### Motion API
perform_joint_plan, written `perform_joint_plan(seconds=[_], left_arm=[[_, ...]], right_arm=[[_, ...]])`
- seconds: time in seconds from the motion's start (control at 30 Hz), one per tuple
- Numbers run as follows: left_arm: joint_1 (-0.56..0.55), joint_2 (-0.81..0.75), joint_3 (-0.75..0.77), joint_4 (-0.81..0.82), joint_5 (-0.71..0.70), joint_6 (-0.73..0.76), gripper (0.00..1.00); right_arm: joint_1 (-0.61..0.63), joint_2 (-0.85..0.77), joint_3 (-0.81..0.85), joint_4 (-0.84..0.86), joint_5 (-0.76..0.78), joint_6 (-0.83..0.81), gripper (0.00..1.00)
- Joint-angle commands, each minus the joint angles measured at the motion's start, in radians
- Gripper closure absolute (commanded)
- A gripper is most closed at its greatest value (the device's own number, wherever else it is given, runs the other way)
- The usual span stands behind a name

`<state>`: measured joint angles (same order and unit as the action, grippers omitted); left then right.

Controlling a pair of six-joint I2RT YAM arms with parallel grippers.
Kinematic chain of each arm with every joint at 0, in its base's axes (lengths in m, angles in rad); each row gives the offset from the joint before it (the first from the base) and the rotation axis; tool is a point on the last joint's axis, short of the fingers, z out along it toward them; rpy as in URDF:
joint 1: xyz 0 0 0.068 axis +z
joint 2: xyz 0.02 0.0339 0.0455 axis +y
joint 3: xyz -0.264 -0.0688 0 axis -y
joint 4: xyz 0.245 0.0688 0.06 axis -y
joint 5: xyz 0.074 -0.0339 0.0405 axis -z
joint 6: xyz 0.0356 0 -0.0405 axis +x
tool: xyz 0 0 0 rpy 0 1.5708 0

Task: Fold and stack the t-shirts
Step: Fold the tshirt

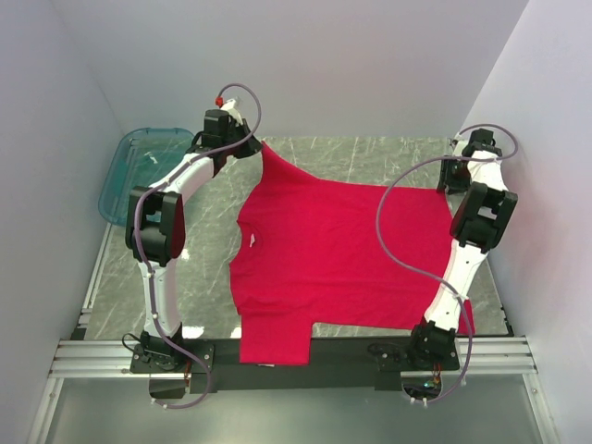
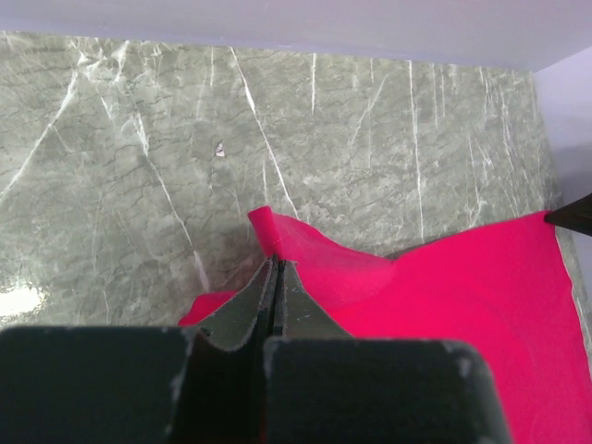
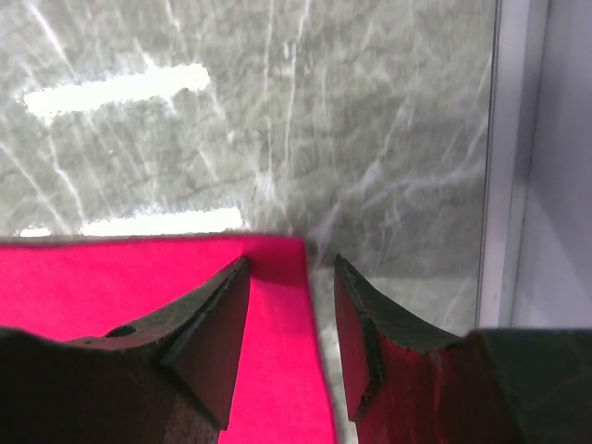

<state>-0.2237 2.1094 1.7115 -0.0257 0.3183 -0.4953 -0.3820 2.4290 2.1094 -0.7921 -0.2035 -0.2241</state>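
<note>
Marble table: L hand tight on t-shirt corner, R hand half-open astride its edge.

Top external cam is hanging above and behind the arm bases, looking fwd and down toward the back wall. It is sitting far enough off to be taking in the whole marble table, the spread red t-shirt and a teal tub at far left. Left wrist cam is riding just behind the left gripper, low and close, looking out over bare marble toward the back wall. Right wrist cam is aiming steeply down past the right gripper, very near the tabletop, beside the side wall. Each wrist view is sharing one far corner of the shirt w/ the top view: left cam the left corner, right cam the right.
</note>
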Motion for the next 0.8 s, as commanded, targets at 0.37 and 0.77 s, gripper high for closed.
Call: perform_joint_plan(seconds=[0.37,0.77], left_arm=[[0.004,0.026,0.063,0.040,0.030,-0.022,1.00],[0.024,-0.023,0.085,0.029,0.027,-0.025,1.00]], right_arm=[[0.011,-0.022,-0.044,0.011,-0.034,-0.015,0.80],[0.017,-0.369,-0.422,0.309,-0.040,-0.014,0.95]])
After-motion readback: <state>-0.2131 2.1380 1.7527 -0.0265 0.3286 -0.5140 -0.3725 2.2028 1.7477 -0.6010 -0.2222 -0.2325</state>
